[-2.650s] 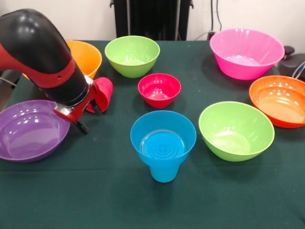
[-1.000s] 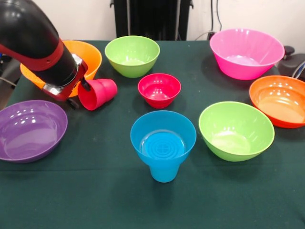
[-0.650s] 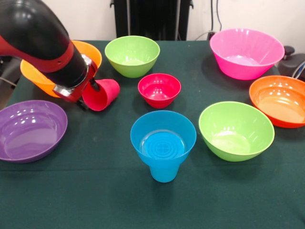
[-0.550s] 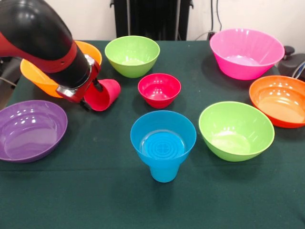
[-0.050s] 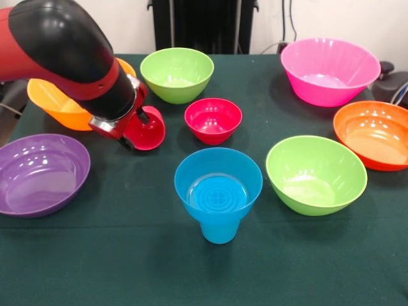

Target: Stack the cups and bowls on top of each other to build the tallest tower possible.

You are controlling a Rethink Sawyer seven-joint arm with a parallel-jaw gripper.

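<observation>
1. Your gripper [image 5: 141, 120] is open around the red cup [image 5: 148, 129], lying on its side on the tabletop [image 5: 127, 255].
2. The red bowl [image 5: 213, 119] sits just beside the cup; the blue bowl [image 5: 218, 182], seated on the blue cup [image 5: 219, 231], stands in front.
3. The arm [image 5: 70, 48] hides part of the yellow-orange bowl [image 5: 54, 102]; the purple bowl [image 5: 39, 173] lies below it.

- A robotics lab or test room is showing here, not a home or kitchen.
- A red and black robot arm [image 5: 70, 57] is reaching over the surface [image 5: 127, 268], which is wearing a plain dark green cloth.
- Bright plastic bowls [image 5: 315, 174] are sitting spread apart like test props.
- Black equipment [image 5: 204, 24] and cables [image 5: 292, 22] are standing against a bare pale wall [image 5: 338, 19] at the far side.
</observation>
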